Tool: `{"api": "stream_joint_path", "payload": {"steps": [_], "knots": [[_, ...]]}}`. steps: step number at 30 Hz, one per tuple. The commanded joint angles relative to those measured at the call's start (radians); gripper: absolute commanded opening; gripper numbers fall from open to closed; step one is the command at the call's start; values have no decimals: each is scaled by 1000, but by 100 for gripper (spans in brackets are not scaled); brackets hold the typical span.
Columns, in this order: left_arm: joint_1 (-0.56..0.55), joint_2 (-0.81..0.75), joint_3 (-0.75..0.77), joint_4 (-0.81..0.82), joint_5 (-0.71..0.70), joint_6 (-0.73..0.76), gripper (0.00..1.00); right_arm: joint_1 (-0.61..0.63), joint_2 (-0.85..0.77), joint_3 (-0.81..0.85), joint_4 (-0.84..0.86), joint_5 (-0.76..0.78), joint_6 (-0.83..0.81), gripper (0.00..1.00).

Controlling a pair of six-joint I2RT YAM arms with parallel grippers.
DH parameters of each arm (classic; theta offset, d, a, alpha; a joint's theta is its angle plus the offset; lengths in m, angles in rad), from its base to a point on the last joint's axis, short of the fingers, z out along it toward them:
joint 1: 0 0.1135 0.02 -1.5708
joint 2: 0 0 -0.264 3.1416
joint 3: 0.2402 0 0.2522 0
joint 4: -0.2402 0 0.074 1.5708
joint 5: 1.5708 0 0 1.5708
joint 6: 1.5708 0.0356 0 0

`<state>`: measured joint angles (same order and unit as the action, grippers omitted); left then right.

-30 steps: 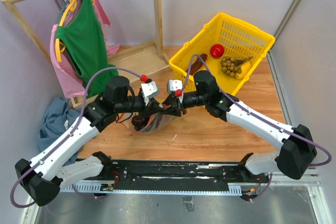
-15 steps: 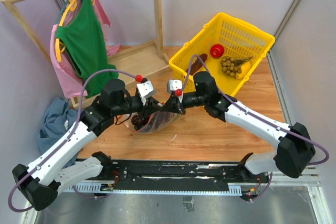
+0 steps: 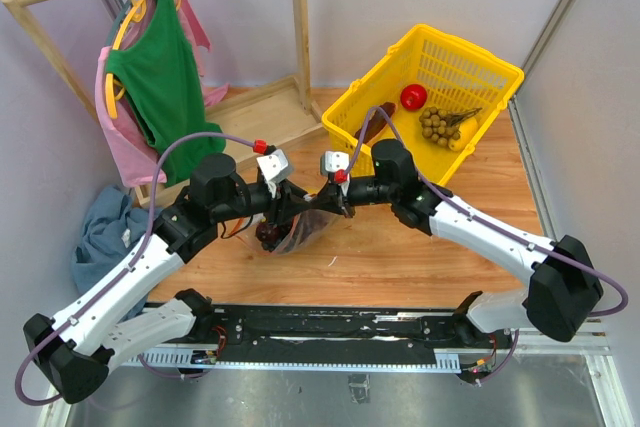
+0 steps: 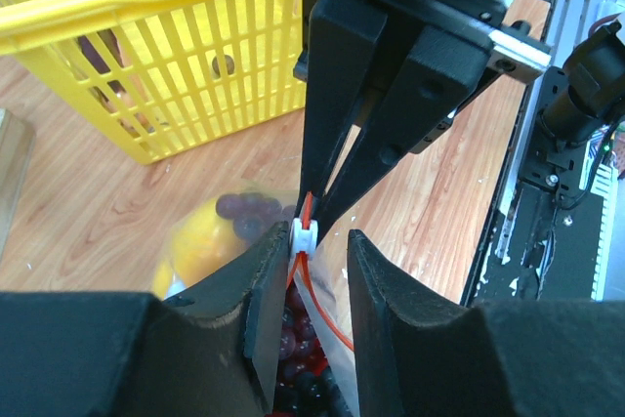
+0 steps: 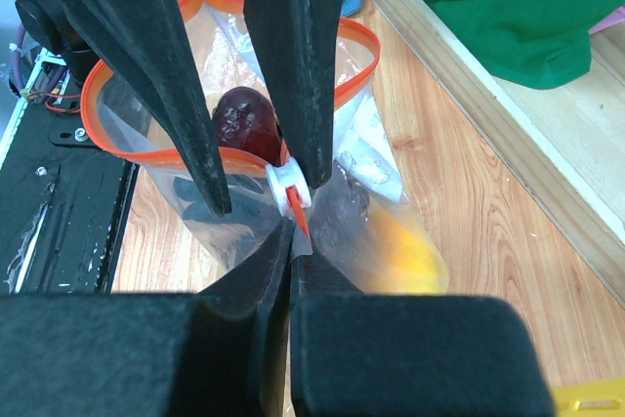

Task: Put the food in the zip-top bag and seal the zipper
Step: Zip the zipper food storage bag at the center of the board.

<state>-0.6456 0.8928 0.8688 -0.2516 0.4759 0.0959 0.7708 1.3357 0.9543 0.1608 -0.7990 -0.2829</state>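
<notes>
The clear zip-top bag hangs between both grippers over the wooden table. Its red-orange zipper gapes open in a loop. The white slider sits at one end. Inside are the yellow bell pepper, dark purple grapes and a dark red piece. My right gripper is shut on the bag's zipper end just beyond the slider. My left gripper is open, its fingers straddle the mouth, and the slider lies against one fingertip.
A yellow plastic basket stands at the back right, holding a red round fruit and a brownish bunch. A wooden rack with a green garment stands at the back left. A blue cloth lies at the left.
</notes>
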Motion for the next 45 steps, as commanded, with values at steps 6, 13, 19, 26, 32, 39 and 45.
{"api": "stream_joint_path", "payload": {"steps": [6,13,19,26,32,39,45], "knots": [[12,15,-11,35,-1,-39,10,-1,-48,-10,84,23,28,1],[18,12,-14,-7,-29,-30,0,-1,-69,-26,108,90,53,1],[19,-12,-18,-56,-82,-30,0,-3,-74,-31,121,164,82,1],[20,-34,-19,-74,-90,-27,0,-3,-76,-40,146,182,97,1],[20,-19,-10,-32,-50,-9,0,-29,-84,-29,131,61,84,20],[20,-9,-18,-3,-11,4,0,-38,-119,4,52,-45,-36,33],[20,-10,-22,3,5,12,0,-38,-80,60,-44,-83,-128,31]]}}
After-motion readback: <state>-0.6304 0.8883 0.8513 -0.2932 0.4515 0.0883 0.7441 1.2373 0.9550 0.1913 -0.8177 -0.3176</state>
